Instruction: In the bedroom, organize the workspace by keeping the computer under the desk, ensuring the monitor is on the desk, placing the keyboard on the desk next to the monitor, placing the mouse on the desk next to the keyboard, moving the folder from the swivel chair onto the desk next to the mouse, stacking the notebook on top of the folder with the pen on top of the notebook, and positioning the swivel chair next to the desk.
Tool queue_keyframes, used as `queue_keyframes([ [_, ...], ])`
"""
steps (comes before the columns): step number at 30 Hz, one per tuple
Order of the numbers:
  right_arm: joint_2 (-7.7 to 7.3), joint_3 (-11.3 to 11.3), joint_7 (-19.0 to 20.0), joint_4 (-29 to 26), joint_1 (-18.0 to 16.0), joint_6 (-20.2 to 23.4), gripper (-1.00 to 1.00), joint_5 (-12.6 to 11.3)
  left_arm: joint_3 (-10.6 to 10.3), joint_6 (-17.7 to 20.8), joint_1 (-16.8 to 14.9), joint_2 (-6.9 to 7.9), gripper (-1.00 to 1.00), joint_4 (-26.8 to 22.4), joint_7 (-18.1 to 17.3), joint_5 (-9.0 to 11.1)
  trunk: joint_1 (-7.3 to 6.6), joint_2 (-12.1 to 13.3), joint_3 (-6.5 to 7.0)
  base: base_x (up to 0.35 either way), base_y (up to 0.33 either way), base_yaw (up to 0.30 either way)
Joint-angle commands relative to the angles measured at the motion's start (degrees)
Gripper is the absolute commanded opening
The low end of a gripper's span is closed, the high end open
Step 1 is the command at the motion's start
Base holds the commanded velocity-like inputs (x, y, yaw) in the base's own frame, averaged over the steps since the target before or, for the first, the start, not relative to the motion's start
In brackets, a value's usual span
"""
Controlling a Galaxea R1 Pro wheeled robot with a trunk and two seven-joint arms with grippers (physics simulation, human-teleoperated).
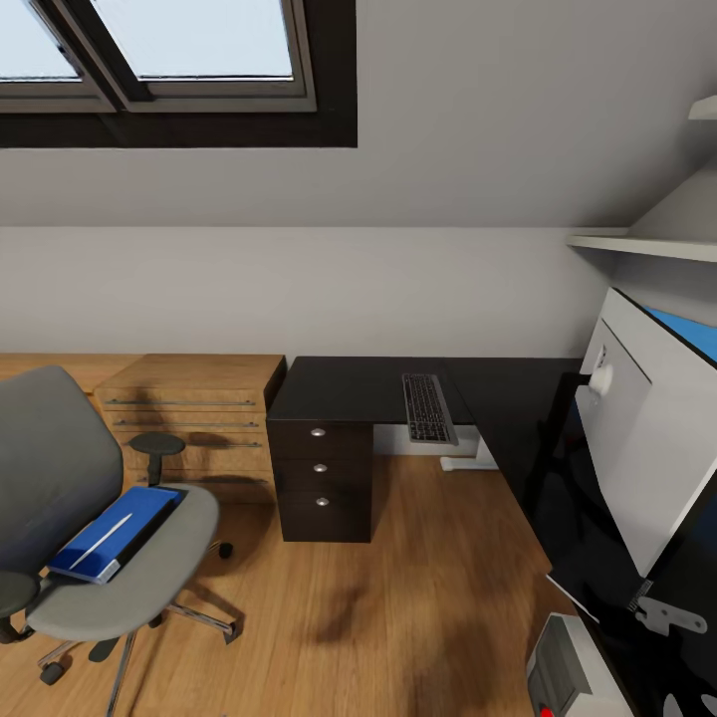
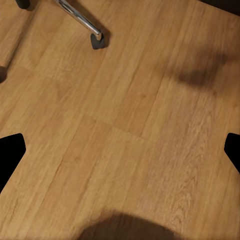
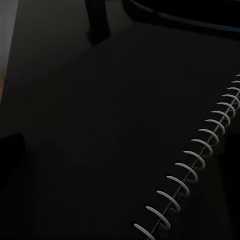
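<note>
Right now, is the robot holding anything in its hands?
No. The left gripper hangs open over bare wood floor. The right fingers hover above the spiral notebook on the desk, gripping nothing visible.

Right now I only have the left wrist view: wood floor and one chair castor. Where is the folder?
Observer: The blue folder lies flat on the seat of the swivel chair, seen from the head camera.
Operator: Is the keyboard on the desk?
Observer: Yes, the keyboard lies on the black desk, to the right of the drawers.
Operator: Any sign of the notebook?
Observer: The right wrist view shows a white spiral binding on a dark surface, which looks like the notebook.
</note>
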Motion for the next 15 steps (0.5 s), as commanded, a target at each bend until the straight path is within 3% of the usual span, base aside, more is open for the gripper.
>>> queue_keyframes([
  [1,0.03,0.0,0.63,2.45,-0.03,-0.12,1.0,0.04,0.42,-0.17,-0.04,-0.03,1.0,0.04,0.09,-0.28,0.0,-0.03,-0.06,0.0,0.0,0.0],
  [15,0.03,0.0,0.63,2.45,-0.03,-0.14,1.0,0.03,0.47,-0.17,-0.04,-0.03,1.0,0.04,0.07,-0.26,0.0,-0.03,-0.06,0.0,0.003,0.0],
])
